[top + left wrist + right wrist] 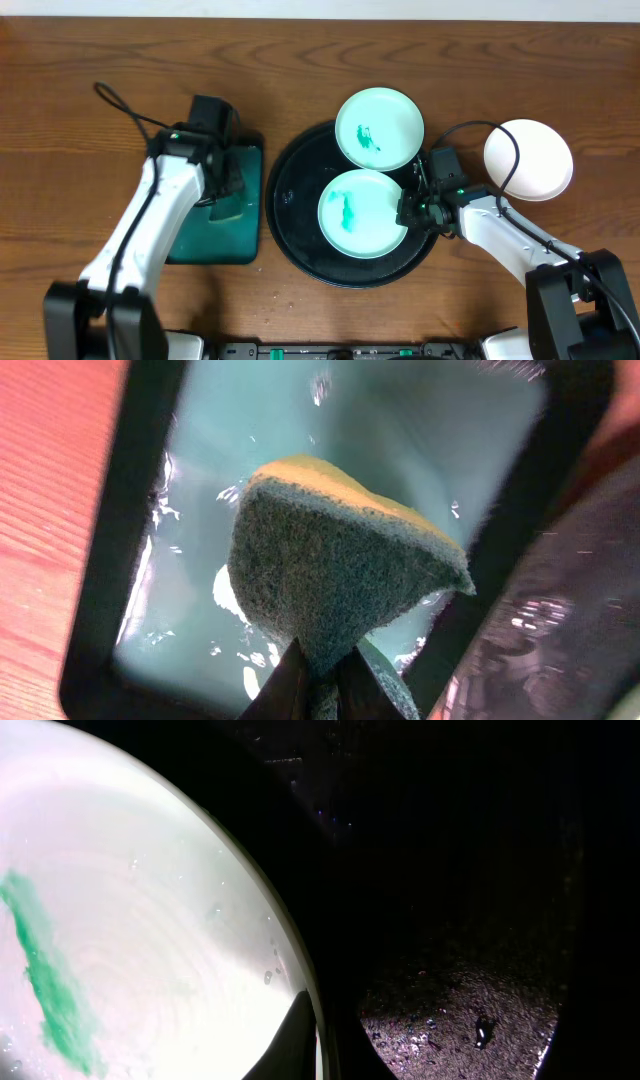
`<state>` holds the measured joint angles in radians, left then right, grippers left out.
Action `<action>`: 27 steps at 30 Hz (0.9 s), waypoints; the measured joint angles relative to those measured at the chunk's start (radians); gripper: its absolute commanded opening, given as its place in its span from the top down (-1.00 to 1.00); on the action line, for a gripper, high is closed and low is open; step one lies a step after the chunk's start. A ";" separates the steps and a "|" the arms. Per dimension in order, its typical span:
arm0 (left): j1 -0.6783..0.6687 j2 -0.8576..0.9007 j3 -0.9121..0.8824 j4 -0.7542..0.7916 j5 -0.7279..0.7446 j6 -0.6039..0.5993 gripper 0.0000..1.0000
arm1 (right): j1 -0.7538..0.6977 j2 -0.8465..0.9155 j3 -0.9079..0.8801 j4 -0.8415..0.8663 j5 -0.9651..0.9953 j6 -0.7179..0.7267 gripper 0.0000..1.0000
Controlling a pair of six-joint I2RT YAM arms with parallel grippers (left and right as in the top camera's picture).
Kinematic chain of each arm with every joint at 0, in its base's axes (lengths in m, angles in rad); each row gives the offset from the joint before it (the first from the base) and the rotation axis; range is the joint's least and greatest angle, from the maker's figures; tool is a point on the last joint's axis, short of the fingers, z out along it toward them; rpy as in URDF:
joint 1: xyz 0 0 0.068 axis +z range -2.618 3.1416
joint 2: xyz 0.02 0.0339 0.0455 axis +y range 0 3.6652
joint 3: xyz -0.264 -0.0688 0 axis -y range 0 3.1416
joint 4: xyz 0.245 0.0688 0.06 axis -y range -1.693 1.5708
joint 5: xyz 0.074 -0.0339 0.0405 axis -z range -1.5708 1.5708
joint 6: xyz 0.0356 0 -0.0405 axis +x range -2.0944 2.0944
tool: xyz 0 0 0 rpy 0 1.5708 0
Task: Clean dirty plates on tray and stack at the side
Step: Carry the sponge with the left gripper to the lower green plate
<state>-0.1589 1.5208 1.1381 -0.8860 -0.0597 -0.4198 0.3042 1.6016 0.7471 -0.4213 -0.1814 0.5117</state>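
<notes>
The round black tray (292,190) sits mid-table. One mint plate (362,212) with a teal smear lies inside it. A second smeared mint plate (378,128) rests on the tray's far rim. A white plate (528,160) lies on the table to the right. My right gripper (408,210) is shut on the near plate's right rim; the right wrist view shows the plate (140,900), its smear (45,970) and the gripper (318,1038) pinching the edge. My left gripper (225,188) is shut on a green-and-yellow sponge (340,560), held by the gripper (322,682) over the sponge tray.
The dark green rectangular sponge tray (210,240) lies left of the black tray and holds shallow water (200,610). Black cables (125,105) loop above the wooden table along both arms. The wet black tray floor (460,1010) shows beside the plate.
</notes>
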 measured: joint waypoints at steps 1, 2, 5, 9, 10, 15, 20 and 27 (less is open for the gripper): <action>0.000 -0.019 0.000 0.008 0.010 0.012 0.86 | 0.000 0.000 0.000 0.000 0.000 0.000 0.98; 0.000 -0.039 0.000 0.023 0.025 0.030 0.86 | 0.000 0.000 0.000 0.000 0.000 0.000 0.99; 0.000 -0.076 0.000 0.074 0.087 0.066 0.85 | 0.000 0.000 0.000 0.000 -0.001 0.000 0.98; -0.008 -0.079 0.000 0.146 0.211 0.084 0.86 | 0.000 0.000 0.000 0.001 0.000 0.000 0.97; -0.017 -0.074 0.000 0.163 0.243 0.080 0.86 | 0.000 0.000 0.000 0.001 0.000 0.000 0.98; -0.130 -0.011 0.000 0.243 0.371 0.040 0.86 | 0.000 0.000 0.000 0.001 -0.001 0.000 0.98; -0.297 0.098 0.000 0.331 0.426 -0.027 0.86 | 0.000 0.000 0.000 0.001 -0.001 0.000 0.97; -0.435 0.305 0.000 0.447 0.447 -0.151 0.86 | 0.000 0.000 0.000 0.000 -0.001 0.000 0.97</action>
<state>-0.5941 1.8256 1.1381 -0.4393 0.3870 -0.5713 0.3042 1.6020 0.7471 -0.4213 -0.1825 0.5117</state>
